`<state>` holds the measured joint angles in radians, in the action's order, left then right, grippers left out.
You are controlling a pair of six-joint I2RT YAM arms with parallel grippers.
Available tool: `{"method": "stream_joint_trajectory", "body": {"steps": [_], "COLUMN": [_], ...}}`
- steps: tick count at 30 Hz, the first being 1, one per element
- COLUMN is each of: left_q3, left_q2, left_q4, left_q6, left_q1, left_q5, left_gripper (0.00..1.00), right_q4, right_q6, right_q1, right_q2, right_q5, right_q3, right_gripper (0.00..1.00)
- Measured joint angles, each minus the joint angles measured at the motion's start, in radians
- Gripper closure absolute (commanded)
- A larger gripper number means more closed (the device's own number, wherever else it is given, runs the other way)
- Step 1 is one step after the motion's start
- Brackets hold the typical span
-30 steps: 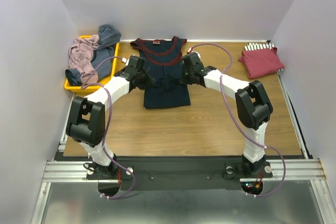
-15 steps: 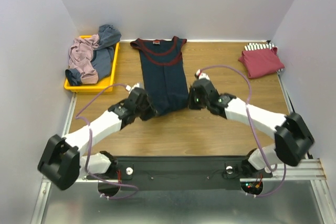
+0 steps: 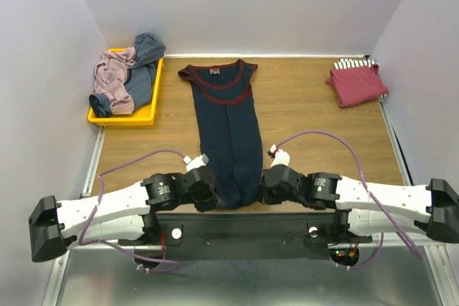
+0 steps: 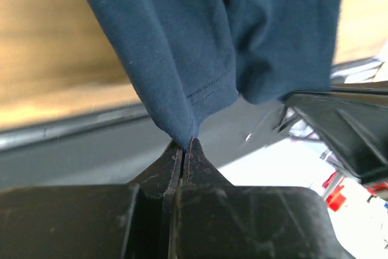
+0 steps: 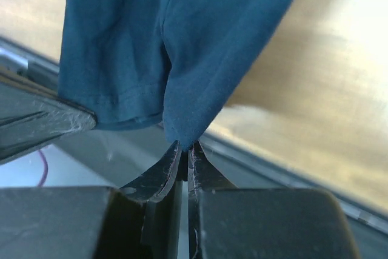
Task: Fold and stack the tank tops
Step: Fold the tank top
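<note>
Jaws on both sides are pressed tight on cloth: our left gripper pinches the near-left hem corner of the navy jersey, our right gripper the near-right corner. Item lies lengthwise on the table, neck far, hem at the near edge, body narrowed by long creases. We judge it light, limp and slightly stretchy, so it is likely to sag and bunch between grips. Best holds, we judge, are the stitched hem corners or the trimmed shoulders. Also listed: dark red top folded far right; mauve top and grey-blue top heaped in the yellow tray, far left.
</note>
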<state>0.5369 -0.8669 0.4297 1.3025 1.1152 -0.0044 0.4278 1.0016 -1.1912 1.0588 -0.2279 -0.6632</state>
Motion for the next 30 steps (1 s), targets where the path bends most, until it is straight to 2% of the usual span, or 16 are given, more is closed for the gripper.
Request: {"method": "stream_joint_trajectory", "body": {"steps": [8,13,17,20,24,30], "left_q3": [0.055,0.055,0.061,0.074,0.14,0.319], "left_q2": [0.015,0.066,0.129,0.17,0.179,0.069], "left_q4": [0.144,0.211,0.235,0.234,0.232,0.178], "left_q6": [0.206,0.287,0.297,0.276,0.182,-0.021], "left_q1": [0.275,0.303,0.246,0.164,0.035,-0.155], "left_q5": [-0.066,-0.124,-0.188,-0.236,-0.299,-0.36], "left_gripper": [1.0,1.0,1.0,1.0,1.0,1.0], "right_q4": [0.177,0.256,0.296,0.31,0.307,0.273], "right_q6": [0.245,0.314,0.289,0.223,0.115,-0.042], "right_q1": [-0.306,-0.347,-0.297,-0.246,-0.167,-0.05], "right_q2": [-0.02,-0.01,-0.004,0.032,0.104,0.146], "right_q5": [-0.144,-0.236,-0.328,-0.4,-0.47,-0.517], "right_q3": [-0.013,-0.052,-0.124,-0.211,-0.327,-0.401], "right_gripper": [1.0,0.99,0.99,0.99,0.99,0.99]}}
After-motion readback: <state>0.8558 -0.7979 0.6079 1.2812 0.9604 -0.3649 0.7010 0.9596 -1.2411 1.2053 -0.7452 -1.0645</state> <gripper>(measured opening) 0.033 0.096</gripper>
